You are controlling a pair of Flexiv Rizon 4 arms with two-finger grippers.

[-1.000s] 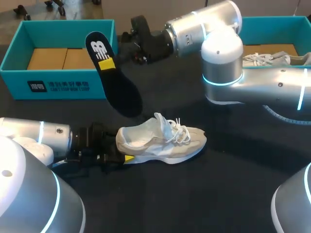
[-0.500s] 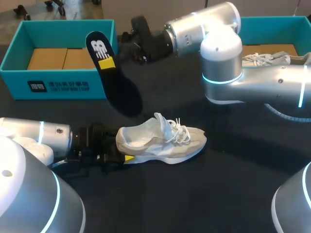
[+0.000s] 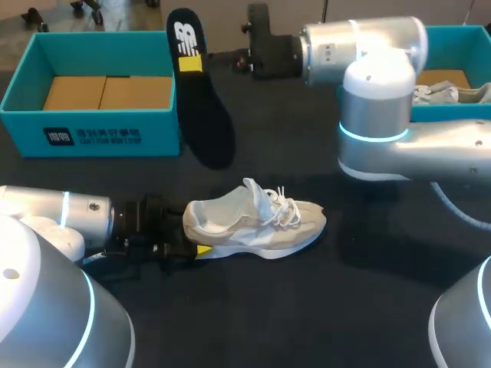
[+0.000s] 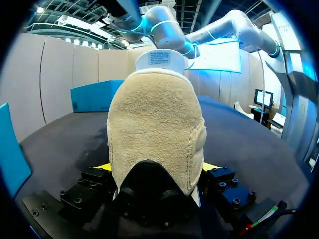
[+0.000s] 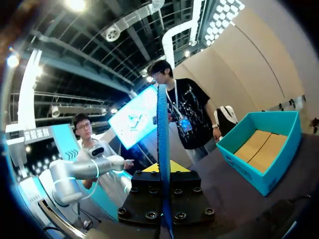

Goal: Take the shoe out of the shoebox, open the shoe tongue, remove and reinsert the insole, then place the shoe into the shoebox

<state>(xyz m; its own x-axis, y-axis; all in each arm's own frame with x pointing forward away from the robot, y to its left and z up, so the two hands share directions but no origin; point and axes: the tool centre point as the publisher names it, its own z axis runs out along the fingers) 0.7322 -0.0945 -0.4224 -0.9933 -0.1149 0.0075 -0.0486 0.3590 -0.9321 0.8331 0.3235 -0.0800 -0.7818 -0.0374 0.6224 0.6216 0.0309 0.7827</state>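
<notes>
Shoebox (image 3: 92,115): open, behind and left of the shoe.
Left gripper (image 4: 157,169): clamped on the shoe's heel, one yellow tip on each side.
Insole (image 3: 201,107): out of the shoe, hanging in the air behind it.
Shoe (image 3: 257,222): upright on its sole, toe pointing right, tongue raised.
Right gripper (image 5: 164,169): closed on the insole's upper end, behind the shoe.
Step in hand: probably removal. Keep the heel pinned and lift the hanging end up clear of the shoe.
</notes>
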